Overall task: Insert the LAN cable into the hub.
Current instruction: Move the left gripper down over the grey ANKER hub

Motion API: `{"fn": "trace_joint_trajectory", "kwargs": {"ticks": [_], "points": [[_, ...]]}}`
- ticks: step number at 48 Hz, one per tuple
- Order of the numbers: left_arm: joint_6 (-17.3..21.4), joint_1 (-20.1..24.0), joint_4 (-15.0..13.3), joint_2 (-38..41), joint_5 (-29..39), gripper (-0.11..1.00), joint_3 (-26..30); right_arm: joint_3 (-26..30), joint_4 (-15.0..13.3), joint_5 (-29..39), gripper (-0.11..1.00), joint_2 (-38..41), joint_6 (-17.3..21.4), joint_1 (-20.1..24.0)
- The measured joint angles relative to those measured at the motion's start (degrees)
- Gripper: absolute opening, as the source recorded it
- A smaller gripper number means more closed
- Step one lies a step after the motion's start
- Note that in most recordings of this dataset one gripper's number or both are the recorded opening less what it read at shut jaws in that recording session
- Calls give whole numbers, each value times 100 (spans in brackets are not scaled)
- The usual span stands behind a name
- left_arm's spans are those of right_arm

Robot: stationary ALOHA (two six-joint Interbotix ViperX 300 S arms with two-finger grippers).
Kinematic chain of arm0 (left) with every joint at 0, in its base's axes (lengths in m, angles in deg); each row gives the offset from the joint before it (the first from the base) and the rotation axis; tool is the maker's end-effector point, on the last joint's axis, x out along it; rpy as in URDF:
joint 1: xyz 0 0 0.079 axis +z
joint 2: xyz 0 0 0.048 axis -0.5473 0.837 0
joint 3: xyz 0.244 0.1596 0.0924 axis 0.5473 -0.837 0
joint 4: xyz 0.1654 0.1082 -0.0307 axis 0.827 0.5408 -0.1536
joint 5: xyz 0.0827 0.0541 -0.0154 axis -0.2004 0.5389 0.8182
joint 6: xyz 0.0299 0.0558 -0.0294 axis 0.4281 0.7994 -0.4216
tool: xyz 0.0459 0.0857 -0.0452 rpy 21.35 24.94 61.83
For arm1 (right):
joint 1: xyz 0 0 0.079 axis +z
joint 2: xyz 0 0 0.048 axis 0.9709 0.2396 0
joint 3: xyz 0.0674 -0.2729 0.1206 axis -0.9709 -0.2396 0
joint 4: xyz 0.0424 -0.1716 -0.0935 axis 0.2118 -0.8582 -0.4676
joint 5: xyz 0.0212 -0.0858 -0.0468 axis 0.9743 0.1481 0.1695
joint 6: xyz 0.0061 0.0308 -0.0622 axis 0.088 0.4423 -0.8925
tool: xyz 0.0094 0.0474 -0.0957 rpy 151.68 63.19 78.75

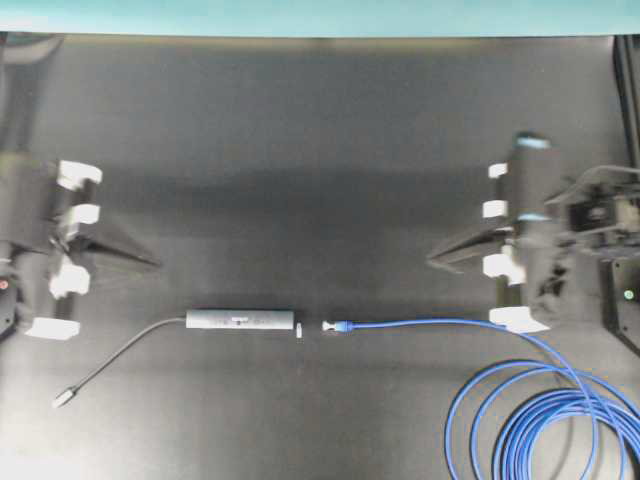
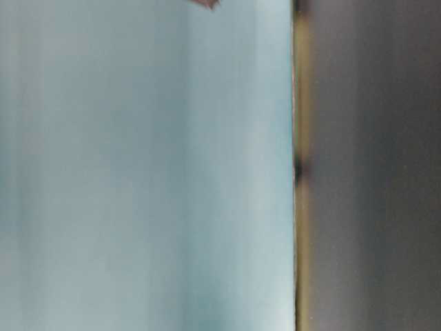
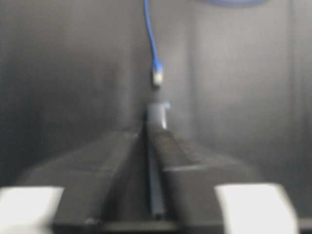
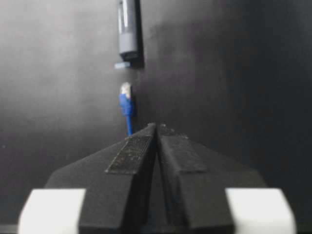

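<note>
The hub (image 1: 240, 319) is a slim dark-grey bar lying flat on the black table, with its thin grey cord (image 1: 120, 360) trailing left. The LAN cable's plug (image 1: 331, 326) lies just right of the hub's end, apart from it. The blue cable (image 1: 430, 323) runs right into coiled loops (image 1: 540, 425). My left gripper (image 1: 155, 263) is shut and empty, above and behind the hub's left end. My right gripper (image 1: 430, 260) is shut and empty, behind the cable. The left wrist view shows the plug (image 3: 156, 78) beyond the hub's end (image 3: 158, 113). The right wrist view shows the plug (image 4: 126, 92) and hub (image 4: 128, 29) ahead of the shut fingertips (image 4: 146, 134).
A tiny white strip (image 1: 299, 328) lies between the hub's end and the plug. The cord's small silver plug (image 1: 65, 398) lies at the front left. A teal surface (image 1: 320, 15) borders the table's far edge. The table-level view is a blur of teal and dark.
</note>
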Motion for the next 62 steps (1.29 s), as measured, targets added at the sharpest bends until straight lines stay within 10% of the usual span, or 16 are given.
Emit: {"fn": "trace_joint_trajectory", "kwargs": {"ticks": [7, 19, 62], "points": [[-765, -18, 0, 290, -659, 83, -308, 0, -35, -220, 36, 202, 0, -9], [-1037, -97, 0, 861, -1934, 81, -791, 9, -44, -598, 73, 536, 9, -9], [-677, 18, 0, 4307, -4544, 81, -492, 44, -35, -1433, 75, 694, 387, -9]]}}
